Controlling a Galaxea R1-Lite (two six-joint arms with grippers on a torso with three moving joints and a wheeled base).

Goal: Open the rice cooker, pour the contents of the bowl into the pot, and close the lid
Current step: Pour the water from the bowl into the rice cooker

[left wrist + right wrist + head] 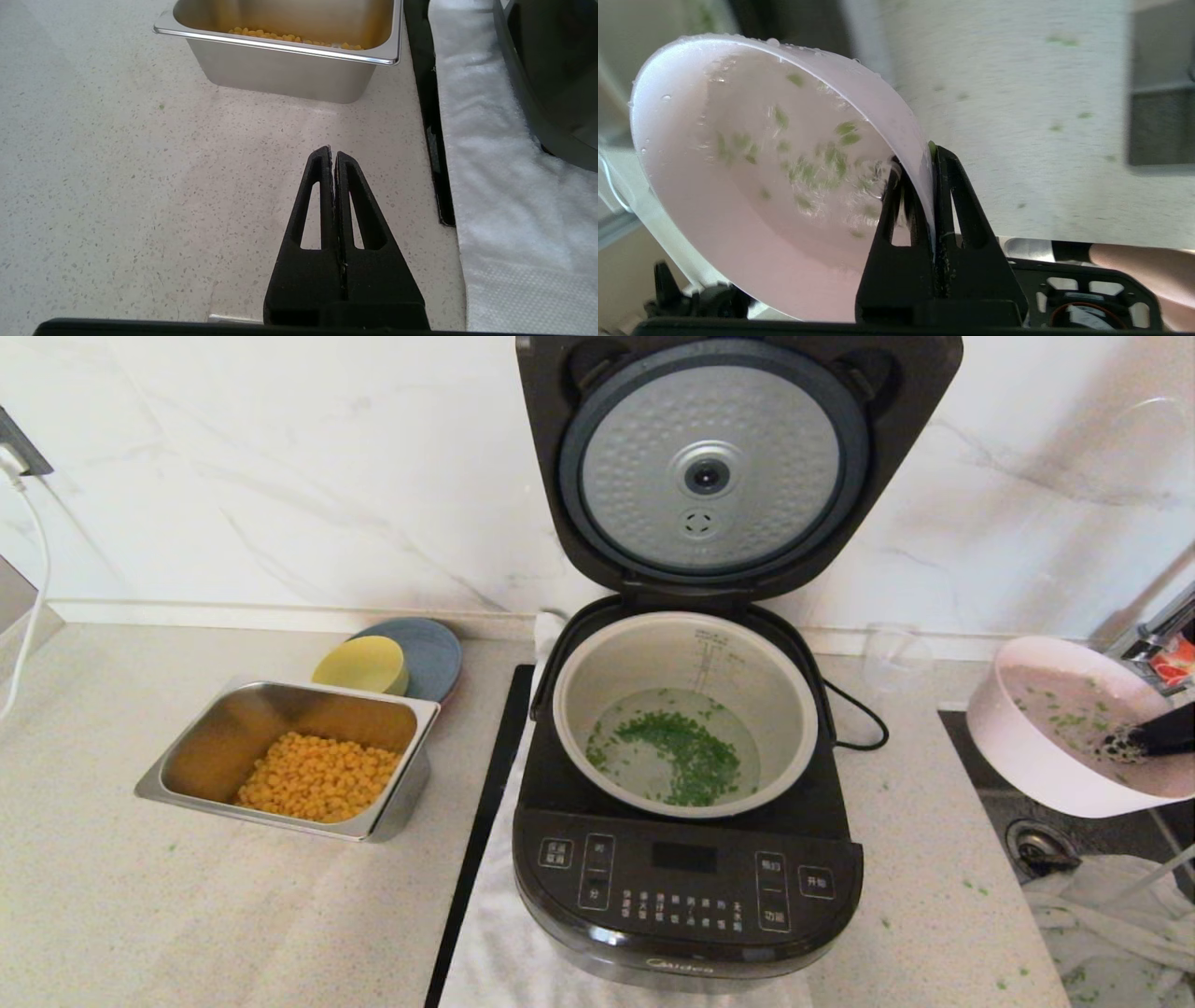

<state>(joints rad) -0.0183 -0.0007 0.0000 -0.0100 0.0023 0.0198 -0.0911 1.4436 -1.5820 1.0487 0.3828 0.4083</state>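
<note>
The black rice cooker (686, 887) stands in the middle with its lid (714, 467) raised upright, silver underside showing. Chopped green contents (686, 751) float in water inside the grey-beige pot (784, 709). To the right of the cooker, over the sink, the pale pink bowl (1027, 756) hangs tilted. My right gripper (1144, 739) is shut on its rim, one finger inside and one outside (945, 186). Many green bits float in water inside the bowl (752, 186). My left gripper (332, 156) is shut and empty, low over the counter near the front of the steel tray.
A steel tray of corn (299, 756) sits left of the cooker, with a yellow bowl (362, 665) and a grey plate (431, 649) behind it. A sink with a drain (1036, 845) and a white cloth (1111, 924) lie at the right. A white towel (495, 186) lies under the cooker.
</note>
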